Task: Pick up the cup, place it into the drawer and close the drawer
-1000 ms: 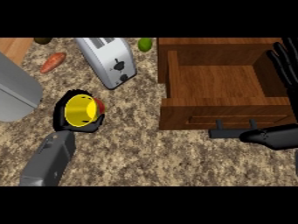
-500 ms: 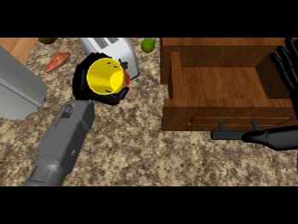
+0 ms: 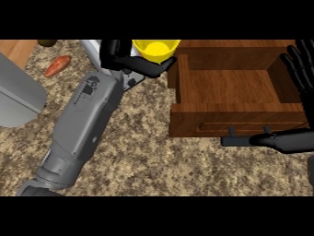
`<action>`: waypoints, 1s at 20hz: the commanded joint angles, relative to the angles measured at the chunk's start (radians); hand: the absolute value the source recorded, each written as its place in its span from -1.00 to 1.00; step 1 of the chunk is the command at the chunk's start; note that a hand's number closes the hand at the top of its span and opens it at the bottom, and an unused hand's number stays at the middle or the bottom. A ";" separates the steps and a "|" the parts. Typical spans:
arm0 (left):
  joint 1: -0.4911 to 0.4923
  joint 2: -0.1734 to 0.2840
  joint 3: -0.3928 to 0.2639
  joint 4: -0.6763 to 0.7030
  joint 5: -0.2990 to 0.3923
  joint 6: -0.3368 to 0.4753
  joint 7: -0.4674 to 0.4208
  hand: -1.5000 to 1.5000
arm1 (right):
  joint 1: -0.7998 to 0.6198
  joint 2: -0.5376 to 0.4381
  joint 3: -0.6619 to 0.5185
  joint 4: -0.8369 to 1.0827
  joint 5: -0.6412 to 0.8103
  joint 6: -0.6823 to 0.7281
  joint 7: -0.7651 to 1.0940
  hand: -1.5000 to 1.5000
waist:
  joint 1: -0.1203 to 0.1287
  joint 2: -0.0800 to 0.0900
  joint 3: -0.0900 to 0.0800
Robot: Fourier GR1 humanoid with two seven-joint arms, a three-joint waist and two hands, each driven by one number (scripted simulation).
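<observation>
At the drawer's (image 3: 234, 90) left wall, I see my left hand (image 3: 129, 60), fingers curled round the yellow cup (image 3: 156, 48), now carried up from the counter (image 3: 159, 161); release inside comes next. My right hand (image 3: 309, 69) rests open.

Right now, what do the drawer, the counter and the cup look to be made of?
Drawer: looks like wood, brown with visible grain, matte. Counter: seemingly stone such as granite, speckled brown and beige. Cup, held in the left hand: glossy yellow with red on the outside, perhaps plastic or glazed ceramic; the look leaves it open.
</observation>
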 commanded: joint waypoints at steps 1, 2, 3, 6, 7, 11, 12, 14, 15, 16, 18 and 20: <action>-0.144 -0.005 -0.044 0.027 0.009 0.111 0.141 1.00 | 0.007 -0.025 -0.024 -0.015 -0.028 0.024 0.015 -1.00 | -0.014 0.003 0.000; -0.176 -0.005 -0.064 0.080 0.014 0.131 0.132 1.00 | -0.033 -0.019 -0.024 0.083 0.010 0.014 -0.058 -1.00 | -0.014 0.008 0.000; -0.195 -0.005 -0.106 0.094 0.063 0.172 0.158 1.00 | 0.009 -0.024 -0.034 0.038 -0.030 0.040 -0.046 -1.00 | -0.027 0.006 0.001; -0.287 -0.005 -0.122 0.243 0.068 0.217 0.197 1.00 | -0.035 -0.002 0.005 0.044 0.018 0.008 -0.046 -1.00 | -0.046 0.015 0.001; -0.331 -0.005 -0.123 0.275 0.076 0.237 0.217 1.00 | 0.015 0.018 0.022 0.050 0.016 0.028 -0.087 -1.00 | -0.053 0.017 0.001; -0.389 -0.005 -0.187 0.397 0.108 0.270 0.242 1.00 | -0.076 -0.006 0.000 0.050 -0.020 0.022 -0.021 -1.00 | -0.071 0.021 0.001; -0.366 -0.005 -0.212 0.426 0.126 0.273 0.216 1.00 | -0.056 0.023 0.033 0.063 0.015 0.011 -0.053 -1.00 | -0.082 0.026 0.001; -0.397 -0.005 -0.227 0.473 0.129 0.265 0.248 1.00 | -0.056 -0.005 -0.001 0.027 -0.031 0.024 0.001 -1.00 | -0.093 0.025 0.001; -0.366 -0.005 -0.259 0.480 0.150 0.245 0.228 1.00 | -0.056 0.033 0.034 0.084 0.008 0.020 -0.088 -1.00 | -0.103 0.034 0.002; -0.369 -0.005 -0.276 0.495 0.154 0.231 0.226 1.00 | -0.067 0.004 0.020 0.042 -0.021 0.037 -0.035 -1.00 | -0.114 0.031 0.002; -0.334 -0.005 -0.320 0.518 0.163 0.190 0.242 1.00 | -0.080 0.005 0.013 0.041 -0.036 0.037 -0.033 -1.00 | -0.136 0.035 0.002; -0.351 -0.005 -0.368 0.535 0.156 0.160 0.276 1.00 | -0.132 0.004 0.024 0.075 -0.025 0.032 -0.016 -1.00 | -0.138 0.039 0.002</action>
